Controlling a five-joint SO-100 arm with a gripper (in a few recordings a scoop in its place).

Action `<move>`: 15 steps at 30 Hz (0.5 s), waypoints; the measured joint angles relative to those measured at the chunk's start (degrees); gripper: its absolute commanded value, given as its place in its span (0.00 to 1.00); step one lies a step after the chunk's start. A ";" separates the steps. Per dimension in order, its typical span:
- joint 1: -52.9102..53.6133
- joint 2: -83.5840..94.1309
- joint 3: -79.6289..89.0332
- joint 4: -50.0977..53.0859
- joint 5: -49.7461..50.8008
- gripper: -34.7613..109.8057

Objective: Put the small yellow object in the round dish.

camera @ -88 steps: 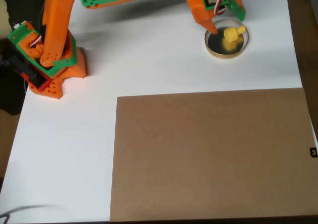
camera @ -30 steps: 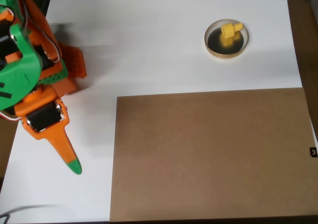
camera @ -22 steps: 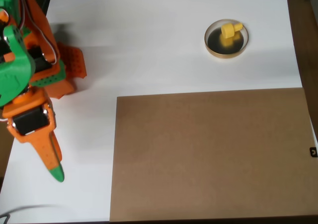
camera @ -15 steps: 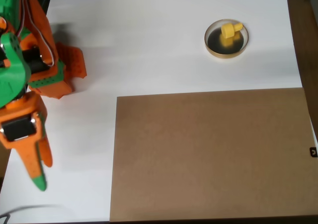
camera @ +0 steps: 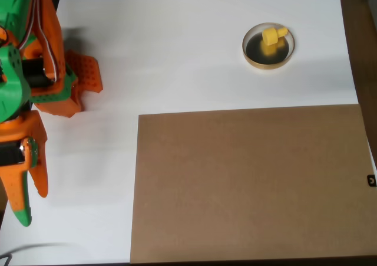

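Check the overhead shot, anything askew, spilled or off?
Nothing spilled or damaged. The small yellow object sits at the top of the round dish, its stem reaching the rim at upper right rather than lying centred. The gripper is at the left edge, far from the dish, holding nothing. The brown board lies square on the white table.

Lighting is bright and even. The white worktop (camera: 188, 71) is nearly washed out, with soft grey shadows beside my arm at upper left. The dish (camera: 268, 46) floor shows glossy reflection. Focus is slightly soft throughout.
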 measured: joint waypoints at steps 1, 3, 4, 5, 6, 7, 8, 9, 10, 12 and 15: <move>0.00 1.76 0.88 0.53 0.00 0.41; -0.26 3.69 1.85 0.70 0.00 0.41; -0.09 4.57 1.93 0.88 0.09 0.41; -0.09 4.66 1.93 0.88 0.35 0.41; 0.00 4.66 2.02 0.88 0.53 0.41; 0.53 4.66 2.02 0.88 0.53 0.41; 0.88 4.75 2.20 0.88 0.53 0.41; 0.88 5.19 2.99 0.88 0.53 0.41; 0.53 5.62 3.96 0.79 0.53 0.41; 0.88 6.94 5.10 0.70 0.53 0.41; 1.76 9.76 7.91 0.70 0.53 0.40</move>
